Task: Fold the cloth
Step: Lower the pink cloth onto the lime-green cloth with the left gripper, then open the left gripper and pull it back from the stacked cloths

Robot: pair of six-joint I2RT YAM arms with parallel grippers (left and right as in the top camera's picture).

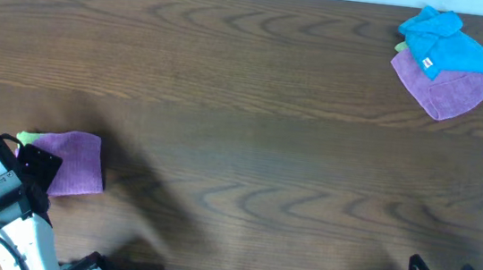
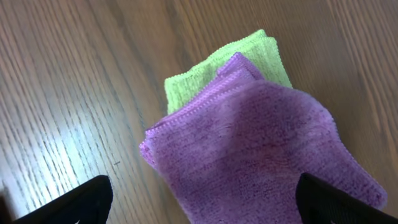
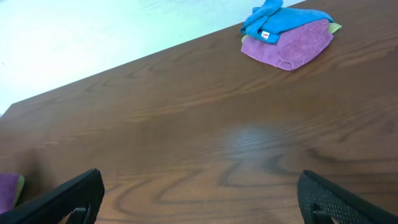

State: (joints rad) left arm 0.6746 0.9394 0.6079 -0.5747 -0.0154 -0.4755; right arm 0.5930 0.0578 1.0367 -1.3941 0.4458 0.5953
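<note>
Item: the cloth (image 1: 75, 164), purple-pink microfibre, folded into a small rectangle, near-left corner of the table (image 1: 253, 109), lying on a lime-green cloth (image 2: 211, 68). Likely light, limp and grippy; best pinched at a corner or hem. Left gripper (image 2: 205, 208): spread wide above it, holding nothing. Right gripper (image 3: 199, 199): spread wide, empty, table's near-right edge. Blue cloth (image 1: 444, 44) on another purple cloth (image 1: 448, 92): table's far-right corner.
</note>
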